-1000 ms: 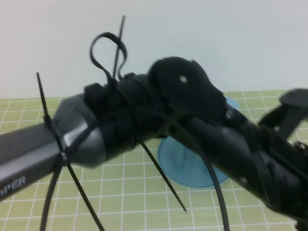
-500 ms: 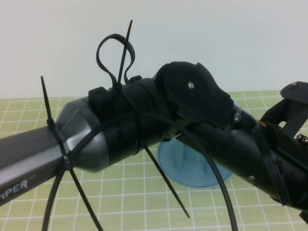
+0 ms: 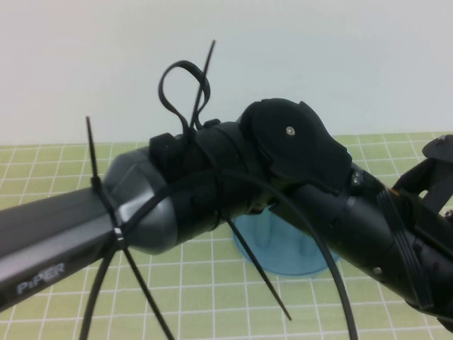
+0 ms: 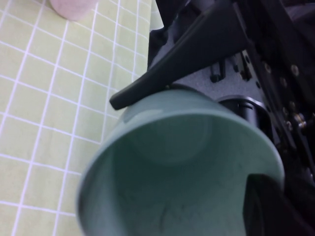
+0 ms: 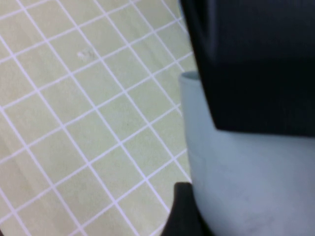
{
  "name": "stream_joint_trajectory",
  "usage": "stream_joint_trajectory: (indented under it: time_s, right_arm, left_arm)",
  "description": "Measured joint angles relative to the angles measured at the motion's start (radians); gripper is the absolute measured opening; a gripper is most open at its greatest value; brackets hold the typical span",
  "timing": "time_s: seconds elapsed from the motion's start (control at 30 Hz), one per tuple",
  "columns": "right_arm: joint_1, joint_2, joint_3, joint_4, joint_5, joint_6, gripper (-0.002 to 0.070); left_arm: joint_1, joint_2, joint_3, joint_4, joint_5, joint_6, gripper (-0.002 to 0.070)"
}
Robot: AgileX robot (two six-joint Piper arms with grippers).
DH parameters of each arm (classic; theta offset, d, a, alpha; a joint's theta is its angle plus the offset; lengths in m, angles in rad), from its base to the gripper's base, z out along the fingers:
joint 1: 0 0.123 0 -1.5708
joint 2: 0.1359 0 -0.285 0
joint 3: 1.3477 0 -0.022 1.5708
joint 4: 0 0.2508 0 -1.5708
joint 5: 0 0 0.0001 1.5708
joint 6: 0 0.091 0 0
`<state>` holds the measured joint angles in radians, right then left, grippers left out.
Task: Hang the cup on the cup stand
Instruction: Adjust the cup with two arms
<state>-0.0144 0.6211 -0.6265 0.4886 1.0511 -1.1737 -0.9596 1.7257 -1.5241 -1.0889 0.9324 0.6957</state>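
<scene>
A green mat (image 3: 42,159) printed with a white grid covers the table up to a plain white wall. The left arm (image 3: 64,241) fills most of the high view, crossing from the left edge toward the right, with black cable ties sticking off it. Behind it, only a slice of one blue cup stand (image 3: 283,244) shows, near the mat's middle toward the far edge; its pegs are partly hidden.

In the left wrist view, the left gripper (image 4: 192,147) has its fingers (image 4: 197,54) clamped on one sage-green cup (image 4: 177,172), mouth toward the camera. A pinkish object (image 4: 74,7) stands apart on the mat.

In the right wrist view, the right gripper (image 5: 236,162) holds its fingers (image 5: 256,64) around a pale grey-green cup wall (image 5: 236,172).
</scene>
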Motion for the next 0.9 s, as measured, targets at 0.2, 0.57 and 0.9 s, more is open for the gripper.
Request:
stream_joint_trajectory:
  time_s: [0.2,0.57,0.9]
  right_arm:
    - [0.0,0.004,0.005,-0.003,0.0,0.0,0.0559]
    - [0.0,0.004,0.005,0.007,-0.001,0.0,0.0559]
    - [0.0,0.004,0.005,0.007,-0.001,0.002,0.0559]
  left_arm:
    - [0.0,0.006,0.0,-0.008,0.012,0.032,0.0129]
    - [0.0,0.006,0.0,-0.013,0.01,0.065,0.0]
    - [0.0,0.006,0.0,-0.013,0.006,0.065,0.0]
